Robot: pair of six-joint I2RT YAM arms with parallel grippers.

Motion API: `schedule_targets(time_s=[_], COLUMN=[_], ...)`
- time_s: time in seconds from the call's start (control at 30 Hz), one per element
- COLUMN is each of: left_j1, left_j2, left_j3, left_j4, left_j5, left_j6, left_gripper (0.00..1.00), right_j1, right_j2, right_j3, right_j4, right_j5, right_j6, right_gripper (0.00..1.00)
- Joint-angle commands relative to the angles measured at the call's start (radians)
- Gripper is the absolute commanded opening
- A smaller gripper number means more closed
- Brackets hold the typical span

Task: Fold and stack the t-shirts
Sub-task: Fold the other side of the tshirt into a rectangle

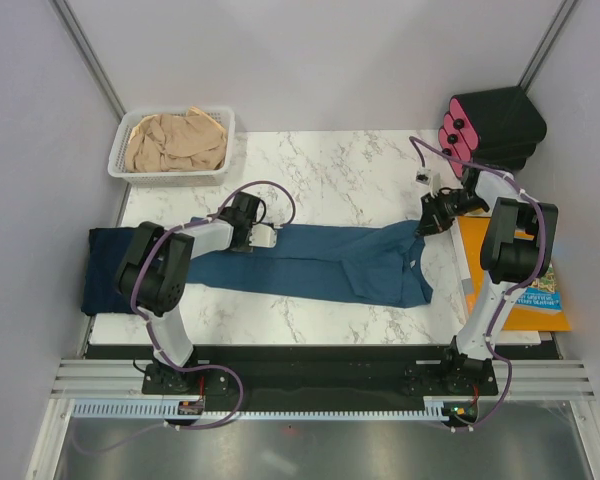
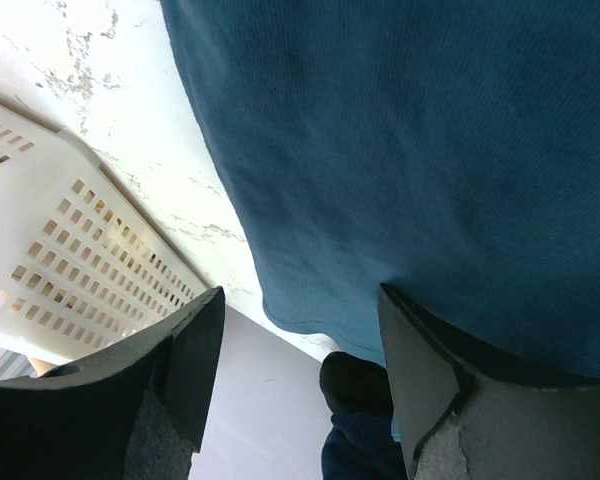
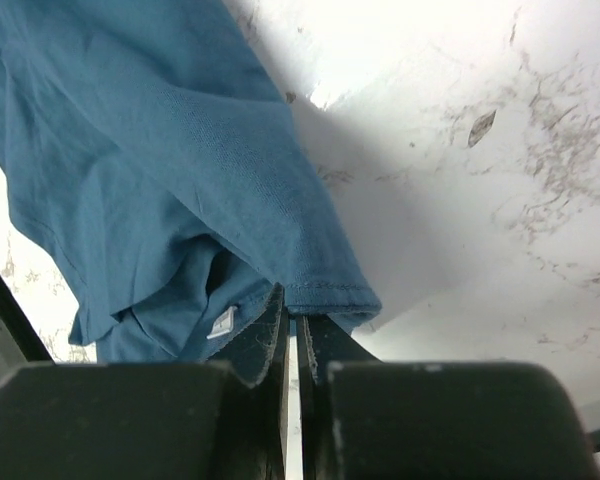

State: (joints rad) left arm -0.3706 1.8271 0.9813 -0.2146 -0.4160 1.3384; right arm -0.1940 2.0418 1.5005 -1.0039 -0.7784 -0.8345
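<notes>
A teal-blue t-shirt (image 1: 320,262) lies stretched out long across the middle of the marble table. My left gripper (image 1: 263,237) is open at the shirt's far left edge; in the left wrist view (image 2: 300,300) the shirt's hem (image 2: 310,315) hangs between the spread fingers. My right gripper (image 1: 427,222) is shut on the shirt's right-end hem (image 3: 330,290), pinched at the tips (image 3: 295,305). A dark navy t-shirt (image 1: 105,272) lies folded at the table's left edge. A beige-tan t-shirt (image 1: 175,140) is bunched up in the basket.
A white slotted basket (image 1: 120,150) stands at the back left, also seen in the left wrist view (image 2: 60,260). A black box with pink drawer fronts stands at the back right. An orange book (image 1: 525,300) lies along the right edge.
</notes>
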Motion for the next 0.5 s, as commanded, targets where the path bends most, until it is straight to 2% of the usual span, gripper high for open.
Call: schedule_targets(time_s=[0.0, 0.17, 0.27, 0.37, 0.4, 0.47], left_j1=[0.009, 0.007, 0.007, 0.002, 0.002, 0.002], left_j2=[0.092, 0.090, 0.086, 0.078, 0.077, 0.070], left_j3=[-0.067, -0.073, -0.079, -0.089, -0.090, -0.098], left_j4=[-0.095, -0.094, -0.094, -0.094, -0.092, -0.094], left_j5=[0.118, 0.117, 0.118, 0.118, 0.118, 0.120], left_j6=[-0.084, -0.090, -0.094, -0.099, -0.097, -0.097], left_gripper=[0.71, 0.71, 0.71, 0.71, 0.71, 0.71], right_j1=[-0.004, -0.004, -0.004, -0.004, -0.004, -0.002], right_j2=[0.008, 0.000, -0.026, -0.037, -0.045, -0.054], right_j3=[0.026, 0.000, -0.019, -0.013, -0.011, -0.011], right_j4=[-0.048, 0.031, 0.094, 0.102, 0.102, 0.096], right_j5=[0.063, 0.152, 0.197, 0.197, 0.197, 0.197], right_j6=[-0.089, -0.068, -0.037, -0.025, -0.025, -0.026], right_gripper=[0.06, 0.06, 0.10, 0.33, 0.37, 0.41])
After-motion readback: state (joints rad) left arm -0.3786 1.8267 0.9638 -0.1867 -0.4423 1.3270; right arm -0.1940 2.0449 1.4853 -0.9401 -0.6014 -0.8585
